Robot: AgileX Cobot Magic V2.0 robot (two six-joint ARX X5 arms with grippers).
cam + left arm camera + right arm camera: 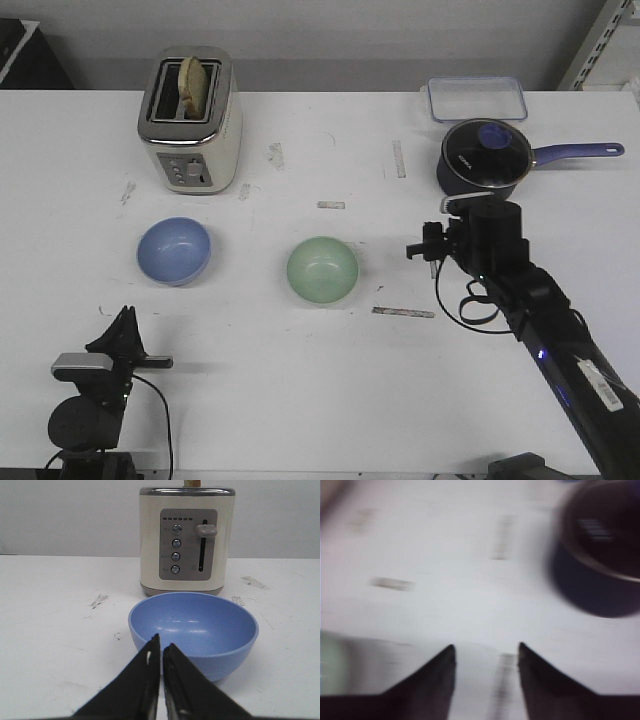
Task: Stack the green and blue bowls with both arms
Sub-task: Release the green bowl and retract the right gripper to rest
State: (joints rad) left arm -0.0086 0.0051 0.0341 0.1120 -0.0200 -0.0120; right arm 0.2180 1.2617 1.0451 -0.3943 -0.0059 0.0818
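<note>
The light blue bowl (174, 250) sits upright on the white table at the left, in front of the toaster. The pale green bowl (322, 270) sits upright near the middle. My left gripper (124, 322) is low at the front left, short of the blue bowl. In the left wrist view it (161, 646) is shut and empty, with its tips just before the blue bowl (195, 630). My right gripper (424, 246) hovers to the right of the green bowl, apart from it. In the blurred right wrist view it (486, 650) is open and empty.
A cream toaster (190, 120) with bread in it stands at the back left, also in the left wrist view (186, 540). A dark navy saucepan (484, 160) with a glass lid stands behind my right arm. A clear plastic container (476, 98) lies at the back right.
</note>
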